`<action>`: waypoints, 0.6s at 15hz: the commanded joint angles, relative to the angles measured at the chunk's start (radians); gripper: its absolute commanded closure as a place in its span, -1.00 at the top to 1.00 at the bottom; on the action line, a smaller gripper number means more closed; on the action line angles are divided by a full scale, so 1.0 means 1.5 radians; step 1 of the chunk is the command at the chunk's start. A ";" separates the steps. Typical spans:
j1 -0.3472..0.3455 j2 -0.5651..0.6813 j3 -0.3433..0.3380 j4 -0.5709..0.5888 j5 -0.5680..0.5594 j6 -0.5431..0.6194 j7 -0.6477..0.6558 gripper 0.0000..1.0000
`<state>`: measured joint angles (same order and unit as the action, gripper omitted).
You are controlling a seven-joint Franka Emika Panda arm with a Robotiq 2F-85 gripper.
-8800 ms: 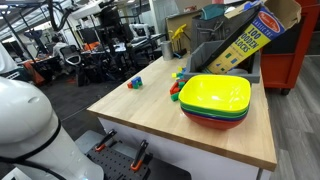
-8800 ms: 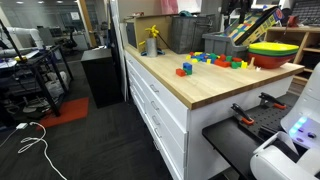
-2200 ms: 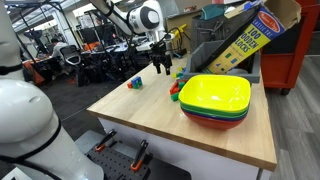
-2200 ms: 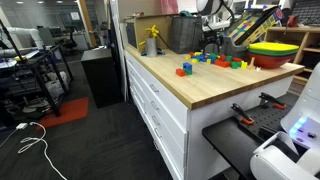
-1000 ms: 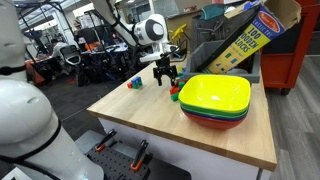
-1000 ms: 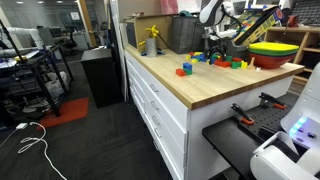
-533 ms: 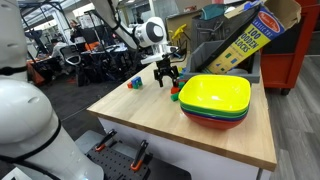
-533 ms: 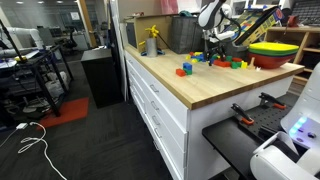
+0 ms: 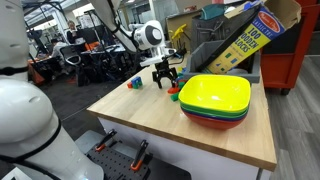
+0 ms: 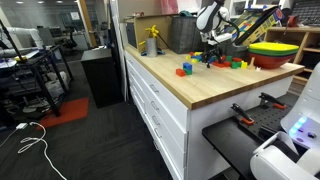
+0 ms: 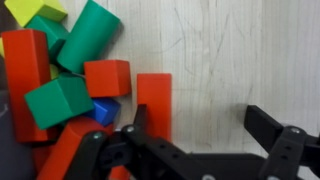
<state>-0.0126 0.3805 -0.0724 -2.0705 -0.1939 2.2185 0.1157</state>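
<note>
Since the earliest frames, when it hung high above the table, the arm point(image 9: 128, 32) has swung in and dropped; over the last second it has eased only slightly lower onto the pile of blocks point(image 11: 70, 90). Its gripper point(image 9: 165, 78) hangs just above the wood, jaws spread wide and holding nothing. In the wrist view the gripper point(image 11: 195, 125) has bare tabletop between its fingers, and an upright-lying red block point(image 11: 153, 100) sits at the inner edge of one finger; whether they touch I cannot tell. That block lies at the loose edge of the pile, next to a red cube point(image 11: 107, 77) and a blue block point(image 11: 105, 110). To do this reach well, I judge the jaws should shift sideways until the red block is centred between them, clear of its neighbours.

Around it is a busy lab with racks and desks. The pale wooden table point(image 9: 150, 120) also carries stacked bowls point(image 9: 215, 100), a tilted block box point(image 9: 245, 40), and a stray red, blue and green group.
</note>
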 commanded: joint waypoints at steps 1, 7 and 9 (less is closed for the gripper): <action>0.004 -0.021 0.022 -0.035 0.022 0.022 -0.026 1.00; 0.016 -0.056 0.065 -0.060 0.082 0.020 -0.037 1.00; 0.020 -0.064 0.074 -0.070 0.103 0.019 -0.039 1.00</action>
<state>0.0175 0.3343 0.0269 -2.1215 -0.0898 2.2288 0.0999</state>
